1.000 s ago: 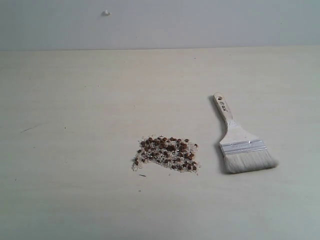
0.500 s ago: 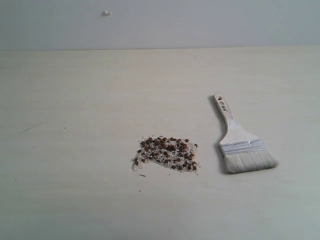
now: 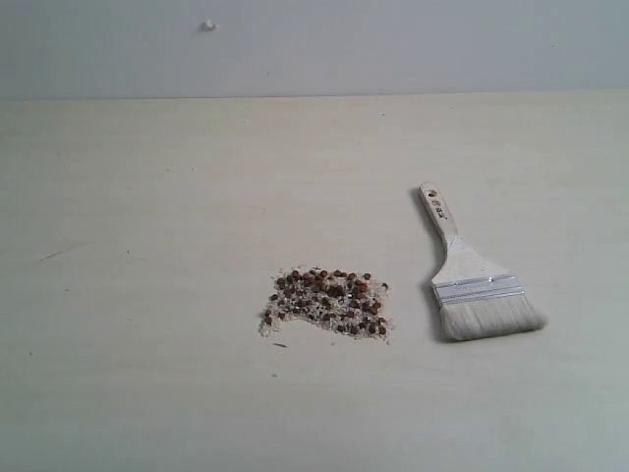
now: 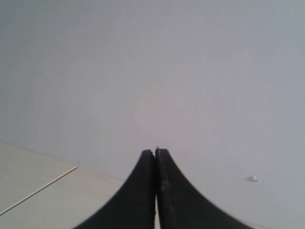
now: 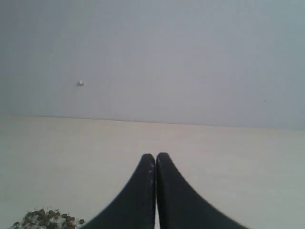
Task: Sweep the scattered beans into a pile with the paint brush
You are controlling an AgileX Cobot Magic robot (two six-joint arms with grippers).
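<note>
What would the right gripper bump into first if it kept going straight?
Likely nothing near: the shut right gripper points across the table toward the wall; the beans sit aside. Depth is unclear.

Both tools — left point(image 4: 156, 155) and right point(image 5: 156, 157) — closed, fingers pressed together, holding nothing.

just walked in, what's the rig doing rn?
Nothing is being handled yet. The paint brush lies flat on the table, to the right of the beans and apart from them. The beans sit in a loose patch mixed with white grains. Neither arm shows in the exterior view. The wrist views show the left gripper and right gripper shut on nothing.
</note>
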